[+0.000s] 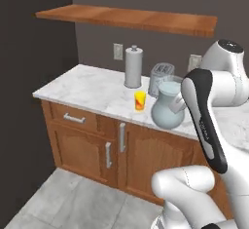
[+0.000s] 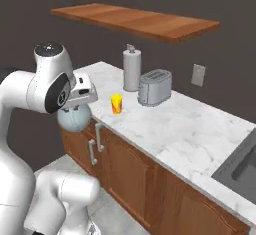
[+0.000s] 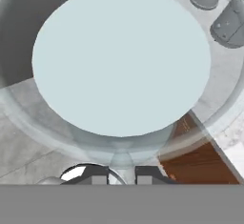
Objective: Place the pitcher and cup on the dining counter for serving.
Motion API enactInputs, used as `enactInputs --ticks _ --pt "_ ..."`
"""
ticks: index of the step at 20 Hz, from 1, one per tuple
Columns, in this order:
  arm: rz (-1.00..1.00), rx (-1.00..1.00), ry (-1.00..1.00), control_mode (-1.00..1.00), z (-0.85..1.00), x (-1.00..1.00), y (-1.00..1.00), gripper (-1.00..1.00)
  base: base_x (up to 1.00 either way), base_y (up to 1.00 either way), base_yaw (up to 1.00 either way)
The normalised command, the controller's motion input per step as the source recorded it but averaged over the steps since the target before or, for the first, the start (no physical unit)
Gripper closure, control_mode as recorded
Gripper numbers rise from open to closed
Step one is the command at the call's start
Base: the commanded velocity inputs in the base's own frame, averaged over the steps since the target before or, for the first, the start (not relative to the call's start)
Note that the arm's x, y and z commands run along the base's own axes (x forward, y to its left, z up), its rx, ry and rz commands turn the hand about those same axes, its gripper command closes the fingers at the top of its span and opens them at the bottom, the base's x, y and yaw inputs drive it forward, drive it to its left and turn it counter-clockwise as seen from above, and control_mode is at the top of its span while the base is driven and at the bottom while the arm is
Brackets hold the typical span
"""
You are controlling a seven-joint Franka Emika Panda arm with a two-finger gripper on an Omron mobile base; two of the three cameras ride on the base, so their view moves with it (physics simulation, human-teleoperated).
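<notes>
Hand [image 3: 121, 174] clamped on pitcher [image 1: 168, 107] handle, cup [image 1: 140, 100] on counter [image 1: 87, 89]

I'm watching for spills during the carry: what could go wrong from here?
The claw pinches the pitcher only at its rim or handle, so the heavy body could swing or slip. It hangs by the counter edge and might knock it. The cup stands close and could be tipped.

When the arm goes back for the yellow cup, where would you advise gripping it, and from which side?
Grip the cup across its straight side walls near the rim, coming down from above. It stands upright with its mouth up, has no handle, and is narrow. The toaster and the grey canister stand close behind it, so a top approach looks least crowded.
</notes>
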Motion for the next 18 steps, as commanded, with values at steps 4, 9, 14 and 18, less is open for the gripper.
enactInputs --ticks 4,9,14,18 --pt "0.00 0.00 0.00 1.00 0.00 0.00 0.00 1.00 -0.34 0.00 1.00" --pt "0.00 0.00 0.00 1.00 0.00 0.00 0.00 1.00 -0.23 0.00 0.99" --pt "0.00 0.00 0.00 1.00 0.00 0.00 0.00 1.00 -0.18 0.00 0.98" --pt "0.00 0.00 0.00 1.00 0.00 0.00 0.00 1.00 -0.09 0.00 0.97"
